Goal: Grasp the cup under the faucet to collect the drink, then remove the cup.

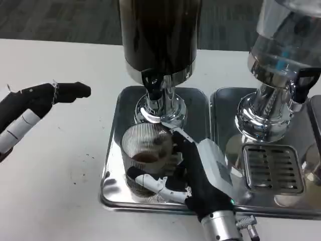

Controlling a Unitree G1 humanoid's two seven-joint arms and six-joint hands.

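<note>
A ribbed clear cup [145, 155] with a little brown drink in its bottom stands on the left steel drip tray [116, 125], in front of the black faucet [153, 83] of the dark drink dispenser [159, 35]. My right hand [200, 173] grips the cup from its right side, thumb across the near wall and fingers behind it. My left hand [30, 110] hovers over the white table at the far left, fingers extended toward the dispenser, holding nothing.
A second dispenser [281, 55] with a clear tank and black tap stands on the right tray [273, 168], which has a slotted grate. Small dark specks lie on the table [75, 175] left of the trays.
</note>
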